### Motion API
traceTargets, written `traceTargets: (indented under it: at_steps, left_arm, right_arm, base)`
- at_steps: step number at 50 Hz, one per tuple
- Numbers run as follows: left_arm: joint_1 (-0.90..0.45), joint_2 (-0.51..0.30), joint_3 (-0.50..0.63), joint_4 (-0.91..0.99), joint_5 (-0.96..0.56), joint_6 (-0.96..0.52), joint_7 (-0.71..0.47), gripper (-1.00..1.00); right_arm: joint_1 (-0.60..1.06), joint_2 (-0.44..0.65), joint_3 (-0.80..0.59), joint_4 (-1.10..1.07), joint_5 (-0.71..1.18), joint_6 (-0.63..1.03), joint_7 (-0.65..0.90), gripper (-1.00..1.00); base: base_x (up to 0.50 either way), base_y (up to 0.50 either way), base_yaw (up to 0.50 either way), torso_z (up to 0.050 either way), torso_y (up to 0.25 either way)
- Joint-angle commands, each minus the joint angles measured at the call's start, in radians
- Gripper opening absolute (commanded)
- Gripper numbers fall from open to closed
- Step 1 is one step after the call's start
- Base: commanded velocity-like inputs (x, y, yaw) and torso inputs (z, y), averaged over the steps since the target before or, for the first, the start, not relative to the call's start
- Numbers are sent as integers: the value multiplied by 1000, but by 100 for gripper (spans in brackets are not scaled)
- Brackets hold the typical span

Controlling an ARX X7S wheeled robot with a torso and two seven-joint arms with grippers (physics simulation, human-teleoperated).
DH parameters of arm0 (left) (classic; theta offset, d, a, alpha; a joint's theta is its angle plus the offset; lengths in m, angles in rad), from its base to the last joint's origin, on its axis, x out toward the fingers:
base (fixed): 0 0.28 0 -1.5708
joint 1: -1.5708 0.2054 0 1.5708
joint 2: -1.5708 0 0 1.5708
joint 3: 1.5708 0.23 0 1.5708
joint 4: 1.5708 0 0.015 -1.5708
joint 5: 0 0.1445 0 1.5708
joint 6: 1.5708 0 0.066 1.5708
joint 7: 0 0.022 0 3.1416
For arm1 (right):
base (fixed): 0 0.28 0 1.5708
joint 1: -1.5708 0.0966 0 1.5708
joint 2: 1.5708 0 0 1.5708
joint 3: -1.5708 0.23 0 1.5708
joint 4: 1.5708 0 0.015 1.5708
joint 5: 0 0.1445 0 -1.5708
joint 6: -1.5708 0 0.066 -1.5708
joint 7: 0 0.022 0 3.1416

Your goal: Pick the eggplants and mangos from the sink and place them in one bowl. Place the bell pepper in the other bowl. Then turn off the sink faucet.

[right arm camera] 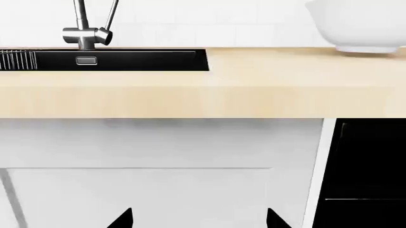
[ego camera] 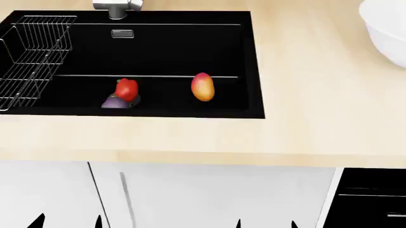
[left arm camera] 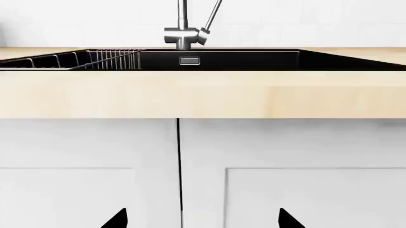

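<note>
Fingertips of the left end effector (left arm camera: 201,219) are showing as two dark points at the frame's lower edge in the left wrist view, set wide apart with nothing between them, so it is standing released and empty. It is hanging low before the white cabinet doors (left arm camera: 89,190), looking level at the desk (left arm camera: 203,95) edge. Beyond that edge the sink (left arm camera: 254,59) is opening as a thin black band, with its overflow slot (left arm camera: 189,60), the rack (left arm camera: 70,59) and the faucet (left arm camera: 184,35) straight ahead. No fruit is visible from here; the basin floor is hidden by the desk edge.

Looking down in the head view, the pepper (ego camera: 127,88) is sitting in the near part of the sink (ego camera: 159,52), touching the eggplant (ego camera: 114,102), which is lying partly hidden just in front of it. The mango (ego camera: 202,87) is resting apart to their right, its long axis running away from the robot. A bowl (ego camera: 387,33) is standing on the desk (ego camera: 304,95) far to the right. Left end effector (ego camera: 68,220) tips are sitting below the pepper and eggplant; the right end effector (ego camera: 265,223) tips are below and slightly right of the mango. All fruit is lying up and forward of both, so each arm would have to rise over the desk edge; the left seems nearer the eggplant, the right nearer the mango and bowl.

From the right wrist view, the right end effector (right arm camera: 199,218) is likewise spread and empty, facing the cabinet front, with the sink (right arm camera: 127,60), faucet (right arm camera: 85,33) and bowl (right arm camera: 362,23) above and beyond.
</note>
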Motion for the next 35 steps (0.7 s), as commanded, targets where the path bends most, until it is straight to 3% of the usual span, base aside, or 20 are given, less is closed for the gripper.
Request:
traceTargets:
  at_steps: [1, 35]
  left_arm:
    - [0, -16, 19, 0, -13, 1, -20, 100]
    - [4, -87, 91, 3, -70, 29, -87, 100]
  right_arm:
    - [1, 15, -20, 4, 9, -7, 26, 100]
    - [6, 86, -107, -2, 58, 13, 89, 100]
  base:
    - [0, 0, 0, 0, 0]
    - [0, 8, 0, 0, 0]
